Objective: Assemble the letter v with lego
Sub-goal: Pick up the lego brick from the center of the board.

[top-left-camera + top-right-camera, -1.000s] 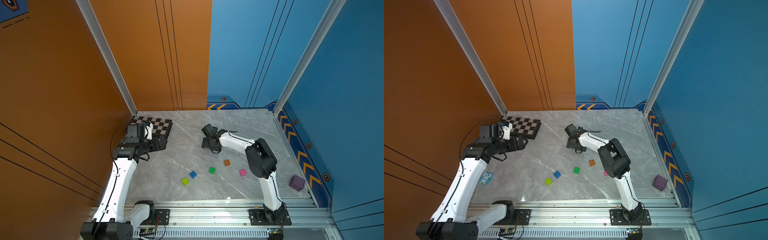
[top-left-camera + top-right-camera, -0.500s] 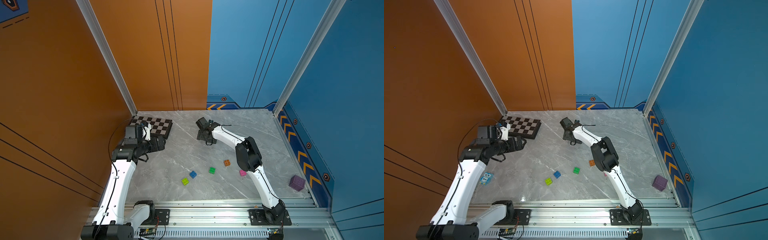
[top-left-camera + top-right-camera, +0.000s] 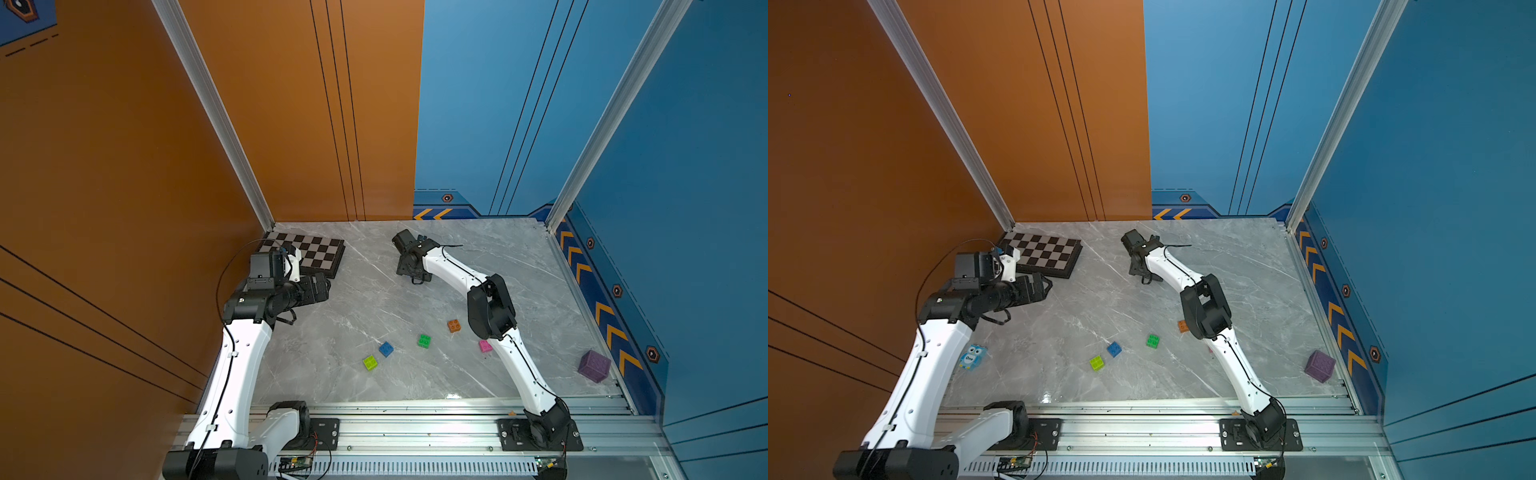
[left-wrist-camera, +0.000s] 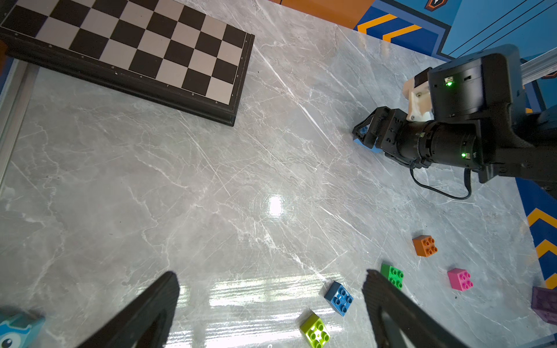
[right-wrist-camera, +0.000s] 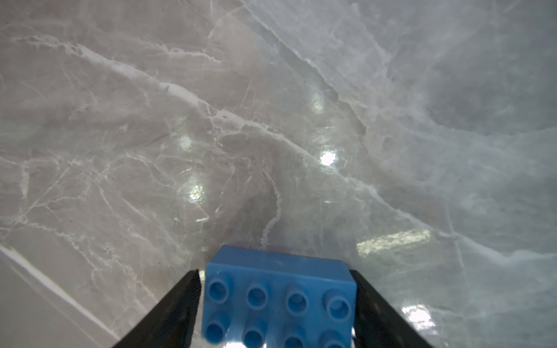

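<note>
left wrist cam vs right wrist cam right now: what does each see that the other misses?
Left wrist only: chessboard, owl, purple cube, and the loose bricks: orange, green, pink, dark blue, lime. Also the left gripper, open and holding nothing.

Right wrist only: the studded face of the light-blue brick, close up, with studs in rows of four.

Both: the marble table and the right gripper with fingers flanking that brick. Neither shows whether it is clamped.
</note>
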You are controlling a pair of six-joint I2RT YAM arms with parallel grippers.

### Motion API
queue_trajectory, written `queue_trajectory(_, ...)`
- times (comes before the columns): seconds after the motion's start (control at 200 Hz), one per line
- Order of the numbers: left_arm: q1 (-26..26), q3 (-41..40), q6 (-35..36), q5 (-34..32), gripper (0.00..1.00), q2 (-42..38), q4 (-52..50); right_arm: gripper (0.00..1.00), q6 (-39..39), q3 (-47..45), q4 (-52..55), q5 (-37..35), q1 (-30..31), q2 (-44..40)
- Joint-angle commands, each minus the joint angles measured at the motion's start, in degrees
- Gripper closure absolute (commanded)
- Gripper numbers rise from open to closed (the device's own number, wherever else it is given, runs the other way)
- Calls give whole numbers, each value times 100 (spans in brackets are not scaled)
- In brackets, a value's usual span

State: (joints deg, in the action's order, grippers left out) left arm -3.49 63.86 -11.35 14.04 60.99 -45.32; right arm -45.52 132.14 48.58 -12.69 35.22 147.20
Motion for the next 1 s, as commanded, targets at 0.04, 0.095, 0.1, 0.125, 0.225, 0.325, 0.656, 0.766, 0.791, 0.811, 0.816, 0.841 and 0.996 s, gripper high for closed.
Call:
queue_trajectory(0.04,-75,-63,80,186,2,36,-87,23,380,313,540,-8,39,463)
queue_trajectory(0.095,-91,-72,76,185,2,27,-88,25,505,455,708,-12,39,552)
queue_trajectory(0.1,-86,-73,79,181,2,27,-85,25,511,458,725,-9,42,559)
queue_trajectory(0.125,-88,-72,77,182,2,25,-85,29,552,499,786,-35,39,578)
queue_trajectory(0.225,-105,-75,78,193,2,18,-87,39,646,471,966,-71,41,494)
queue_trajectory(0.325,-119,-67,73,201,2,3,-89,48,797,419,1122,-41,101,260)
queue_trajectory(0.656,-194,-97,79,202,2,-112,-83,74,1376,-1495,967,-37,384,-2150)
queue_trajectory(0.766,-213,-102,81,211,2,-140,-84,81,1792,-3375,75,279,398,-3641)
queue_trajectory(0.791,-218,-108,79,212,2,-149,-83,82,1936,-3843,-195,403,385,-3971)
queue_trajectory(0.811,-215,-113,79,206,2,-156,-84,82,2078,-4159,-389,492,374,-4223)
queue_trajectory(0.816,-219,-116,80,214,2,-161,-88,83,2119,-4261,-435,516,373,-4281)
queue_trajectory(0.841,-220,-116,69,218,2,-153,-87,84,2322,-4672,-623,587,363,-4531)
queue_trajectory(0.996,-283,-113,66,256,2,-160,-90,85,2819,-6403,-1106,765,176,-5641)
